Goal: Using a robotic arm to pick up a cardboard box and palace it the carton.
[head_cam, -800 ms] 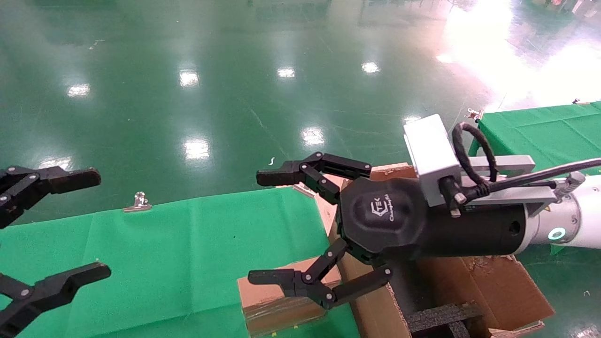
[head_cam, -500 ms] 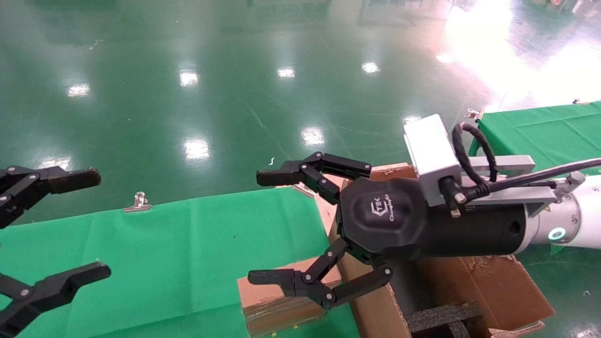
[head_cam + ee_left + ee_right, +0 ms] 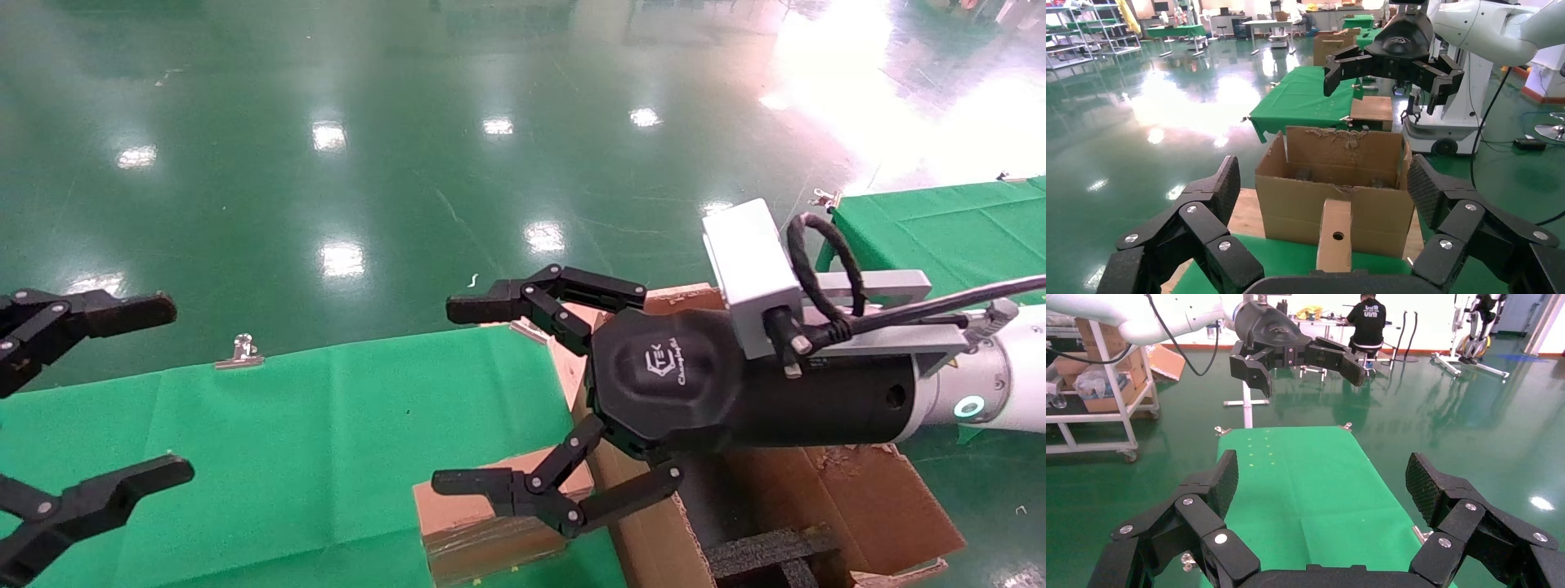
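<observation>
On the right claw (image 3: pixel 458 392) (open) reads "Changingtek".

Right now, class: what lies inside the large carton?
Inside the carton, black foam dividers show in the head view. The right gripper, open above it, covers much of the interior, so whether anything else lies inside cannot be told.
</observation>
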Action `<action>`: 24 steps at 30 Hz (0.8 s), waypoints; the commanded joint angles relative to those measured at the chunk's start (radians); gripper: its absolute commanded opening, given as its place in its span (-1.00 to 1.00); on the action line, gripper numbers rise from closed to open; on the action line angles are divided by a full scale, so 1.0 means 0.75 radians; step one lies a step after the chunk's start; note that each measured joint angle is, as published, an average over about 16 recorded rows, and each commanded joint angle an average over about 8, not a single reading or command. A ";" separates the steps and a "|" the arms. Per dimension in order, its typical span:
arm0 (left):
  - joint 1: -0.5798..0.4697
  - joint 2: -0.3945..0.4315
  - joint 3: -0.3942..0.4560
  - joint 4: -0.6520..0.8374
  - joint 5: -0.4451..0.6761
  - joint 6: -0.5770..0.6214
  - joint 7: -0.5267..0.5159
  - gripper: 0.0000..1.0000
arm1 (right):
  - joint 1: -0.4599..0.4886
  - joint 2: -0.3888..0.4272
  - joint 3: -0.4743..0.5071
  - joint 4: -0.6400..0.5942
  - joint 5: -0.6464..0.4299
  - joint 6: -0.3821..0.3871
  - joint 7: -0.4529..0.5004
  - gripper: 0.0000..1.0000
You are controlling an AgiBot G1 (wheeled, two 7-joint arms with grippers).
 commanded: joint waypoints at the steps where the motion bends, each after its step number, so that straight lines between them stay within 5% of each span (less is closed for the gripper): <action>1: 0.000 0.000 0.000 0.000 0.000 0.000 0.000 -1.00 | -0.002 -0.001 0.003 -0.001 0.006 -0.001 -0.002 1.00; 7: 0.000 0.000 0.000 0.000 0.000 0.000 0.000 -1.00 | 0.034 0.000 -0.045 0.012 -0.092 0.005 0.033 1.00; 24: 0.000 0.000 0.000 0.000 0.000 0.000 0.000 -1.00 | 0.387 -0.168 -0.375 -0.019 -0.766 -0.066 0.168 1.00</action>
